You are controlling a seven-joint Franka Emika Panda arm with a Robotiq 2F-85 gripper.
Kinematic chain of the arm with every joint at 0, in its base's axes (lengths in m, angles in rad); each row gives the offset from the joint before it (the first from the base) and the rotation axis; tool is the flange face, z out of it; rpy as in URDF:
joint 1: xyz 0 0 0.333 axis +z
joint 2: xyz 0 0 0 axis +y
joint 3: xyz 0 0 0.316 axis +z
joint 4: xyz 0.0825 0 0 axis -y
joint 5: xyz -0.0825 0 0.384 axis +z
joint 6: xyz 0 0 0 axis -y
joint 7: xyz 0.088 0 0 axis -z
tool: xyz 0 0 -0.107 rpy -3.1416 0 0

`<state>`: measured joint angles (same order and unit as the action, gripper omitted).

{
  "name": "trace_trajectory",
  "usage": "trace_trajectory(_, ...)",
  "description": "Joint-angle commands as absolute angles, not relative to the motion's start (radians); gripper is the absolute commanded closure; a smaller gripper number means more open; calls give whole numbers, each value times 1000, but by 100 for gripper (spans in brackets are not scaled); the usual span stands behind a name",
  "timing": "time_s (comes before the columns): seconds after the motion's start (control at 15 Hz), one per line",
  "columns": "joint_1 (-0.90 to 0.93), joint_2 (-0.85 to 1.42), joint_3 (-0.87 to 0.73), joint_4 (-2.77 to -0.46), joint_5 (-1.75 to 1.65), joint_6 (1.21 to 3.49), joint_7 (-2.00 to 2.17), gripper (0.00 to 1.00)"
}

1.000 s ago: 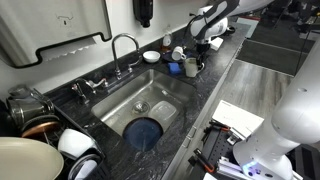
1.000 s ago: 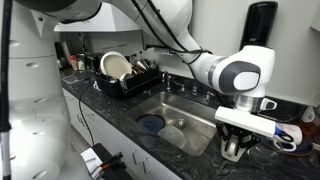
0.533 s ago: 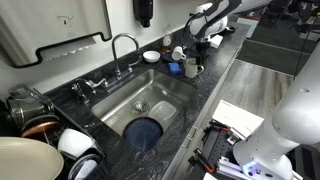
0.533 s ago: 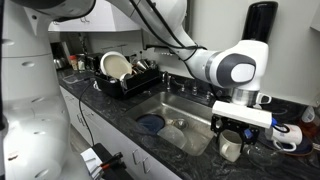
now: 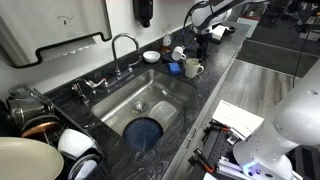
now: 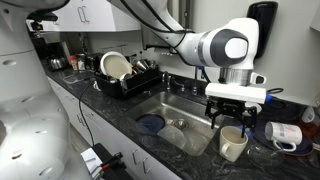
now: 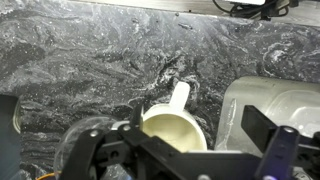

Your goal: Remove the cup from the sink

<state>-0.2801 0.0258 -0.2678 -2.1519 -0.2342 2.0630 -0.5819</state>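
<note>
The cream-white cup (image 5: 192,68) (image 6: 233,142) stands upright on the dark speckled countertop beside the sink (image 5: 165,88) (image 6: 185,103), outside the basin. My gripper (image 5: 205,36) (image 6: 232,112) hangs open just above it, with nothing between its fingers. In the wrist view the cup (image 7: 176,127) sits right below the gripper (image 7: 198,121). Its handle points away from the camera, and the dark fingers stand wide on either side without touching it.
A blue dish (image 5: 145,131) (image 6: 150,123) lies in the basin. A small blue sponge (image 5: 175,68) and a white bowl (image 5: 151,56) stand near the curved faucet (image 5: 122,45). A pale container (image 7: 270,105) sits close beside the cup. A dish rack (image 6: 125,75) stands beyond the sink.
The jaws opened and let go of the cup, which now stands on the counter. The gripper has risen above it.
</note>
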Motion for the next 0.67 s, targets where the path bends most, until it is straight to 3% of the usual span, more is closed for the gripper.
trace_trajectory(0.0,-251,-58,-243,-2191,-228,2072,-639,0)
trace_trajectory(0.6,-134,-68,-189,-2210,-27,2181,-892,0)
